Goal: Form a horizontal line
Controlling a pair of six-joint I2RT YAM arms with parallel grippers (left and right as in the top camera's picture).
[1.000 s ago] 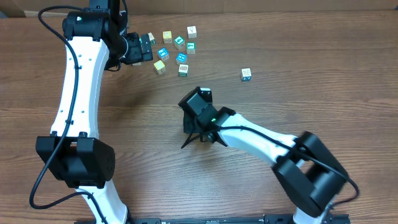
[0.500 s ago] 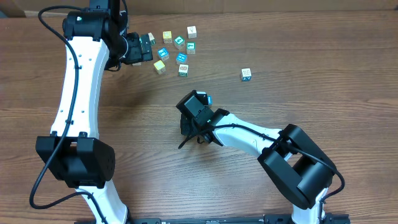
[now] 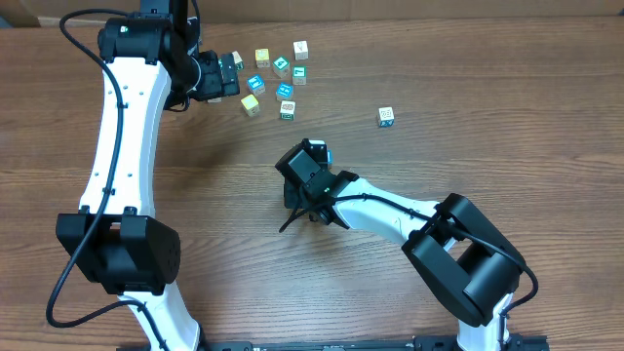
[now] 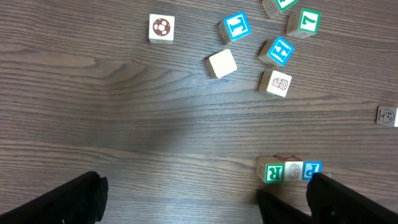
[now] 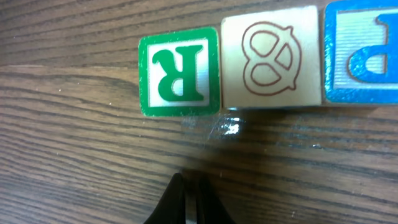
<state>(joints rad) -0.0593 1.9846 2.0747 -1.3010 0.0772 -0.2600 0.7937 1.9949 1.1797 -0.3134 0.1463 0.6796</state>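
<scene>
Three cubes stand side by side in a touching row: a green R [image 5: 180,73], a pale pretzel-patterned one [image 5: 270,56] and a blue P [image 5: 364,56]. The left wrist view shows the same row [image 4: 289,171]. From overhead it is mostly hidden under my right wrist, with only a blue corner [image 3: 325,156] showing. A white marked cube [image 3: 386,116] sits alone to the right of it. My right gripper [image 5: 189,186] is shut and empty, its tip on the table just in front of the R. My left gripper [image 4: 205,180] is wide open and holds nothing, up at the back left [image 3: 226,76].
Several loose cubes are scattered at the back of the table: a blue T [image 4: 235,27], a blue H [image 4: 280,51], a plain pale cube [image 4: 222,63], a green 7 [image 4: 308,20] and a soccer-ball cube [image 4: 161,28]. The wooden table [image 3: 195,292] has bare surface in front.
The right arm swung its elbow leftward and its wrist shifted slightly left over the row, then held still. The left arm and the loose cubes have not moved.
</scene>
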